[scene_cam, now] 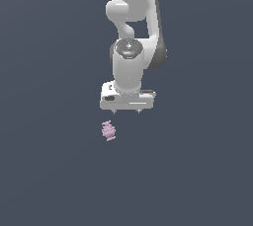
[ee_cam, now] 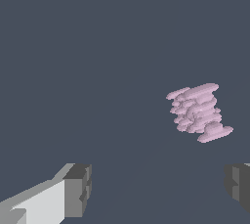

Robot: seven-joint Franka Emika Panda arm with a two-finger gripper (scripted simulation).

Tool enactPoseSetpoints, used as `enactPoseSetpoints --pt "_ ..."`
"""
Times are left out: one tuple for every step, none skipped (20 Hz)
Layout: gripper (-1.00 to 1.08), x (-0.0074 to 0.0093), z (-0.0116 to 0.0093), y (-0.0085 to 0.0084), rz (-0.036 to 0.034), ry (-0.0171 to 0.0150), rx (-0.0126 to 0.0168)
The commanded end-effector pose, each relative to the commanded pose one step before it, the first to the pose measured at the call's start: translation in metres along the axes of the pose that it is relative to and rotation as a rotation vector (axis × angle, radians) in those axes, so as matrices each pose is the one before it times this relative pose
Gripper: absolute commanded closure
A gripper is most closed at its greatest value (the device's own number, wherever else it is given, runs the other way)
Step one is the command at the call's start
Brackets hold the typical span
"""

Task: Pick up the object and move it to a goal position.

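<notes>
One arm [scene_cam: 133, 32], white, hangs over plain dark grey floor [scene_cam: 49, 170], gripper [scene_cam: 126, 112] pointing down. Fingers apart, nothing between them; wrist view shows two dark pads [ee_cam: 78, 189] set wide with bare floor in gap. Object [scene_cam: 108, 131], small pink knobbly lump, lies on floor, apart from gripper, just below it and slightly toward exterior view's left. In wrist view object [ee_cam: 199, 112] sits beyond fingertips, nearer one finger, untouched

Arm [scene_cam: 136, 18] cut off at the exterior view's upper edge. Fingers [ee_cam: 78, 189] clipped by the wrist view's frame, tips in sight.
</notes>
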State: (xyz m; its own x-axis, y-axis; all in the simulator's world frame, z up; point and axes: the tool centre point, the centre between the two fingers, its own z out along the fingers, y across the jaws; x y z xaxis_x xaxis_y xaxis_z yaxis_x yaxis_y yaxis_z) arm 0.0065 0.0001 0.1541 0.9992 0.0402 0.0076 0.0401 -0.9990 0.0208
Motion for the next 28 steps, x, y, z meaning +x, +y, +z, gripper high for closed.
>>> enactPoseSetpoints --pt "-0.92 0.0 0.0 0.00001 0.0 0.0 0.0" --pt "-0.92 0.00021 -0.00039 0.00019 0.00036 0.00088 -0.0002" --pt "-0.92 0.00055 -0.00135 0.00068 0.00127 0.00291 -0.00061" --pt "-0.92 0.00091 -0.00218 0.0011 0.0021 0.00472 -0.00099" --pt "-0.92 0.00126 -0.00295 0.00147 0.00294 0.00641 -0.00133" --pt "-0.92 0.00156 -0.00377 0.00181 0.00387 0.0081 -0.00166" --pt "-0.92 0.00181 -0.00448 0.00206 0.00485 0.00954 -0.00192" --pt "-0.92 0.00161 -0.00416 0.00178 0.00485 0.00872 -0.00171" --pt "-0.92 0.00118 -0.00321 0.00123 0.00411 0.0066 -0.00126" --pt "-0.92 0.00077 -0.00231 0.00074 0.00331 0.00461 -0.00086" --pt "-0.92 0.00041 -0.00142 0.00032 0.00239 0.00272 -0.00049" --pt "-0.92 0.0001 -0.0006 -0.00002 0.00133 0.00103 -0.00018" --pt "-0.92 -0.00016 -0.00012 -0.00029 0.0 0.0 0.0" --pt "-0.92 -0.00013 0.00081 0.00002 -0.00078 -0.00148 0.00027" --pt "-0.92 -0.00009 0.00081 0.00006 -0.002 -0.00129 0.00022" --pt "-0.92 0.00009 0.00084 0.00038 -0.00282 -0.00105 0.00017" --pt "-0.92 0.00025 0.0009 0.00065 -0.00368 -0.00085 0.00014" --pt "-0.92 0.00038 0.001 0.00093 -0.00454 -0.00075 0.00012" --pt "-0.92 0.00049 0.00115 0.00117 -0.00547 -0.00075 0.00013" --pt "-0.92 0.00056 0.00136 0.00136 -0.00645 -0.0009 0.00017" --pt "-0.92 0.00058 0.00165 0.00154 -0.00746 -0.00123 0.00026" --pt "-0.92 0.0006 0.00196 0.00169 -0.0085 -0.00156 0.00037" --pt "-0.92 0.00062 0.00223 0.00186 -0.00952 -0.00184 0.00049" --pt "-0.92 0.00065 0.00245 0.00207 -0.01045 -0.00198 0.00059" --pt "-0.92 0.00069 0.00265 0.00232 -0.01137 -0.00205 0.00068" --pt "-0.92 0.00071 0.00287 0.00253 -0.01235 -0.00217 0.0008" --pt "-0.92 0.0007 0.00312 0.00276 -0.01328 -0.00234 0.00096" --pt "-0.92 0.00068 0.00337 0.00296 -0.01427 -0.0025 0.00114"
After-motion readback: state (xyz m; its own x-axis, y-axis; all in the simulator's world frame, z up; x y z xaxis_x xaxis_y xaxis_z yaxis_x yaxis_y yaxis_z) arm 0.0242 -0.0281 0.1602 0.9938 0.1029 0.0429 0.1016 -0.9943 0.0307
